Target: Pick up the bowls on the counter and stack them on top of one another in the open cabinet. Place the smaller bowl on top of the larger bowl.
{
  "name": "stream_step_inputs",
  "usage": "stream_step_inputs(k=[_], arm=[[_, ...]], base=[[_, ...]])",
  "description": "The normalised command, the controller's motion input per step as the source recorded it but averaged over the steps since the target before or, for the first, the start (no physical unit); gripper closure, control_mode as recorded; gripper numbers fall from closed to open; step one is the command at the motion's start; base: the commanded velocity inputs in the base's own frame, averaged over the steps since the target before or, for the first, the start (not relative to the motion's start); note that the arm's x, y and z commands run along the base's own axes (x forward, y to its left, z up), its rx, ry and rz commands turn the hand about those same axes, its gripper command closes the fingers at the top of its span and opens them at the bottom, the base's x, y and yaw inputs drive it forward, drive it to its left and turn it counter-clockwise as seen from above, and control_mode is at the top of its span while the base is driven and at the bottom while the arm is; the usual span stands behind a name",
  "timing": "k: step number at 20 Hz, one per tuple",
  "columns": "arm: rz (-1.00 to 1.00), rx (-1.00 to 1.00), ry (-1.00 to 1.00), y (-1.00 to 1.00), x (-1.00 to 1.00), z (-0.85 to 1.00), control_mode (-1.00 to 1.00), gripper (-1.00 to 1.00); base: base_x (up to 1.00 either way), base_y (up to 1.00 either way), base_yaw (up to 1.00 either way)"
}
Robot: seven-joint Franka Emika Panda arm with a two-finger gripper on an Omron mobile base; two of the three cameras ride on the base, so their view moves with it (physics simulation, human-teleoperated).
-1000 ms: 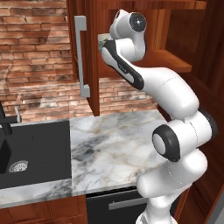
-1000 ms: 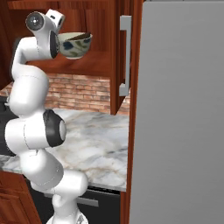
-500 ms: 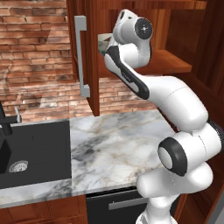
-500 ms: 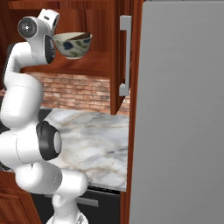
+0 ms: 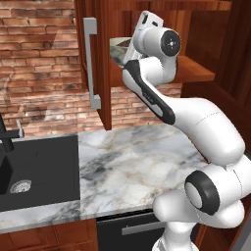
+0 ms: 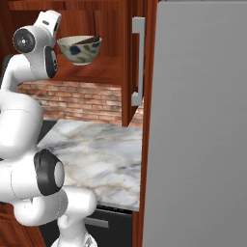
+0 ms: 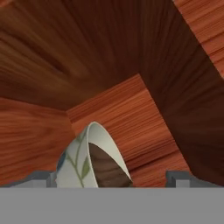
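The larger bowl [image 6: 78, 53], pale with dark blotches, stands upright on the shelf of the open cabinet [image 6: 108, 72]. The smaller bowl [image 6: 87, 41], dark brown, sits inside it with its rim showing just above the pale rim. In the hand view the larger bowl [image 7: 78, 164] is close ahead with the smaller bowl [image 7: 105, 168] nested in it. My gripper [image 7: 109, 178] is open, its fingertips [image 7: 40, 177] standing wide on either side of the bowls. From the left base view the arm hides most of the larger bowl [image 5: 116, 46]. The counter [image 5: 132, 162] lies below.
The cabinet's open door with its grey bar handle [image 5: 91, 63] hangs just left of the arm. A tall grey fridge front [image 6: 198, 120] closes off the right. A black sink [image 5: 34, 166] is set in the counter at the left, before a brick wall [image 5: 39, 63].
The arm's elbow has swung lower and nearer the cameras while the hand stays by the cabinet shelf. The stacked bowls have not moved.
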Motion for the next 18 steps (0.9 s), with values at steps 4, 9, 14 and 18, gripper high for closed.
stream_step_inputs(k=[4,9,14,18], arm=[[0.0,0.0,-0.03,-0.2,-0.33,0.37,-1.0,-1.0],[0.0,0.0,-0.01,-0.21,-0.3,0.43,-1.0,-1.0],[0.0,0.0,0.0,-0.21,-0.43,0.37,-1.0,-1.0],[0.0,0.0,0.0,-0.25,-0.56,0.26,-1.0,-1.0]], base=[[0.0,0.0,0.0],[0.0,0.0,0.0],[0.0,0.0,0.0],[0.0,0.0,0.0]])
